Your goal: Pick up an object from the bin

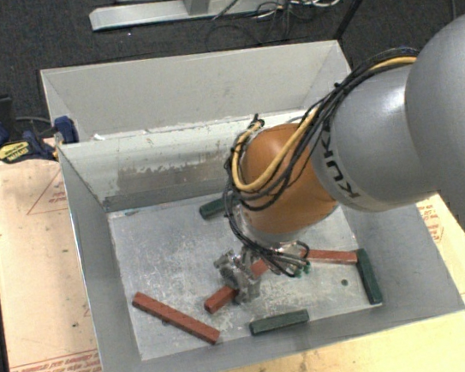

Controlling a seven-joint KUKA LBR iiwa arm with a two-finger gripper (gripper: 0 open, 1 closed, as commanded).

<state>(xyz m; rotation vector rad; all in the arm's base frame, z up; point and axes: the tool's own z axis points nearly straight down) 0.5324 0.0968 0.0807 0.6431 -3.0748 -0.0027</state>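
We find the claw (241,276) low in the frame's lower middle, at the end of a short red-brown block (218,299). We judge it chosen for lying apart from the long red bar (174,318). Its opening, or any hold, we cannot tell.

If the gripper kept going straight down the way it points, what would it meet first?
Probably the near end of the short red-brown block lying at the tip of the gripper, mid-bin. Depth is unclear: it may instead land on the bare bin floor just beside it.
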